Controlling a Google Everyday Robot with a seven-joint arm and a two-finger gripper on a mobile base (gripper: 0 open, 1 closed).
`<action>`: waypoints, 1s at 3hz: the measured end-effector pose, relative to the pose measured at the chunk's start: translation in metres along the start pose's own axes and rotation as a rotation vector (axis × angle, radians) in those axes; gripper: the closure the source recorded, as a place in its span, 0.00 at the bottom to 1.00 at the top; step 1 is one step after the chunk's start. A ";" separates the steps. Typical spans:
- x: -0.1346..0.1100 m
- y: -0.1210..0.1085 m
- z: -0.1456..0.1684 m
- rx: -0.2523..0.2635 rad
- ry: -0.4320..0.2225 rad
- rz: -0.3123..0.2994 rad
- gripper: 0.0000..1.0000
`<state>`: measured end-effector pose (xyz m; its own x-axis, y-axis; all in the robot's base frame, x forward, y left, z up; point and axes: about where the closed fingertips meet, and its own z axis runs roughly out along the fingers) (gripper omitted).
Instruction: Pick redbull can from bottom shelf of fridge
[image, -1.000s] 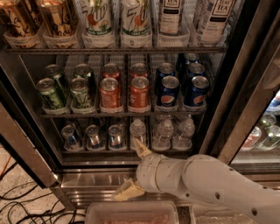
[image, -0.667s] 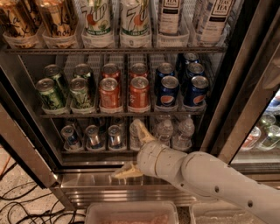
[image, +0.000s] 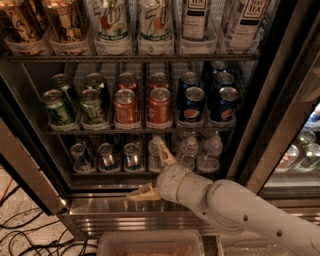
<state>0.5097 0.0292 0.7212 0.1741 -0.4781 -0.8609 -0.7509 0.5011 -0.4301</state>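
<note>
In the camera view, the gripper (image: 151, 172) is low in front of the fridge (image: 29, 169). Its two fingers are spread wide apart and hold nothing. Three small cans stand on the bottom shelf (image: 107, 173). The nearest redbull can (image: 131, 155) is just left of the top finger (image: 161, 151). That finger is right by the water bottles (image: 188, 150). It could bump one, or grab one by mistake. The low finger could hit the steel ledge (image: 100, 205).
</note>
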 end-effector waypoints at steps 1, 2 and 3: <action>-0.019 0.011 0.013 0.060 -0.121 -0.015 0.00; -0.055 0.038 0.034 0.134 -0.249 -0.044 0.00; -0.040 0.040 0.050 0.183 -0.275 0.075 0.00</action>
<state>0.5048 0.1046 0.7252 0.3068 -0.2346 -0.9224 -0.6455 0.6609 -0.3828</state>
